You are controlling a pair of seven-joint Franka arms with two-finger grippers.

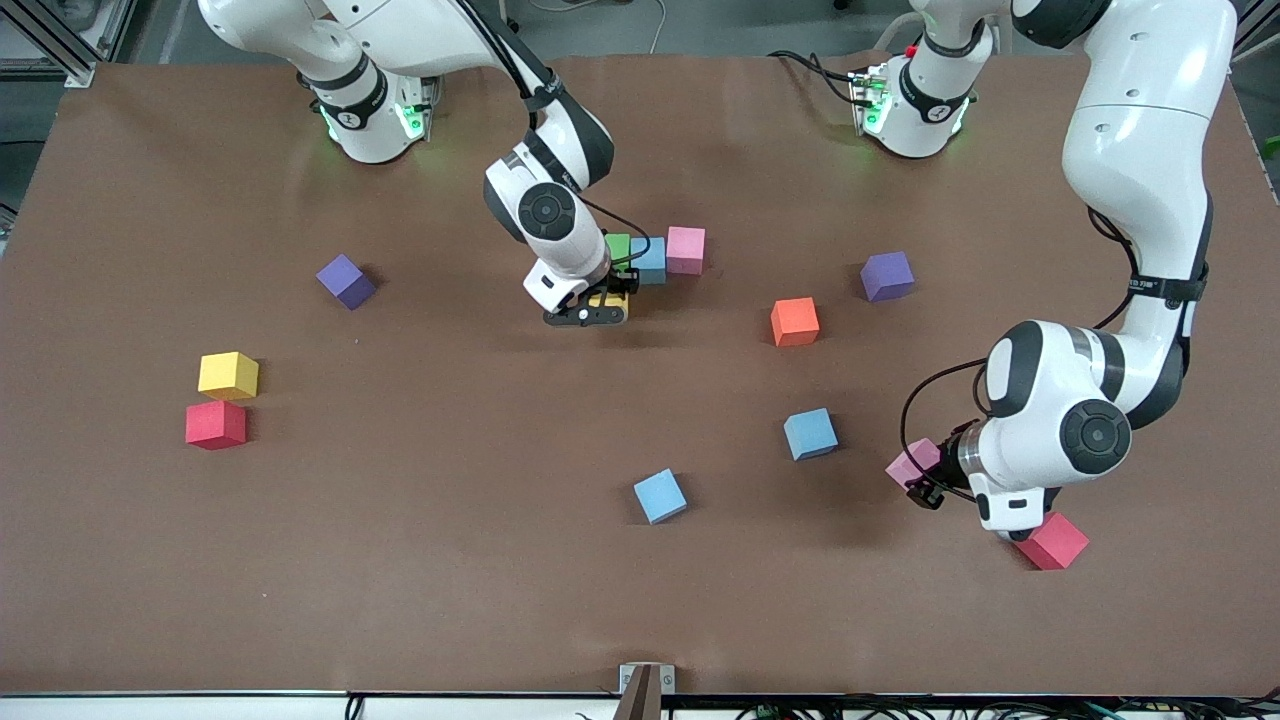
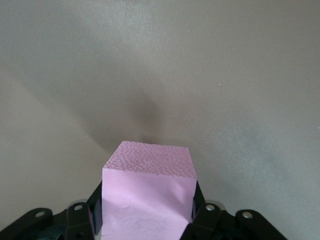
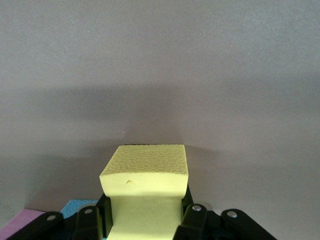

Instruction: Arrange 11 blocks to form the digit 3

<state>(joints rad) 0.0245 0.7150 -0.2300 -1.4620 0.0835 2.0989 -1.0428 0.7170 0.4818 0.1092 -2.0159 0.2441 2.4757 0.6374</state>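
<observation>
In the upper middle of the front view, the right gripper [image 1: 590,312] has its fingers closed tight on a yellow block [image 1: 608,299], squeezing it so its sides pinch in, as the right wrist view shows [image 3: 145,192]. That block sits just below a short row of three touching blocks: a green block [image 1: 617,245], mostly hidden by the arm, a blue block [image 1: 650,259] and a pink block [image 1: 686,249], the start of the digit 3. In the lower right of the front view, the left gripper [image 1: 925,478] holds a second pink block [image 1: 910,462] between its fingers; the left wrist view shows this cube [image 2: 147,195] clamped at both sides above the brown table [image 1: 450,560]. A red block [image 1: 1052,541] lies on the table just below the left arm's hand, partly covered by it. The other blocks lie loose and apart: an orange block [image 1: 795,321] and a purple block [image 1: 887,275] right of centre, a second blue one [image 1: 810,433] below the orange, and a third blue one [image 1: 660,496] lower still, near the middle. At the left of the frame a second purple cube [image 1: 346,281] stands alone, and lower down a second yellow cube [image 1: 228,375] sits just above a second red cube [image 1: 216,424], the two nearly touching.
</observation>
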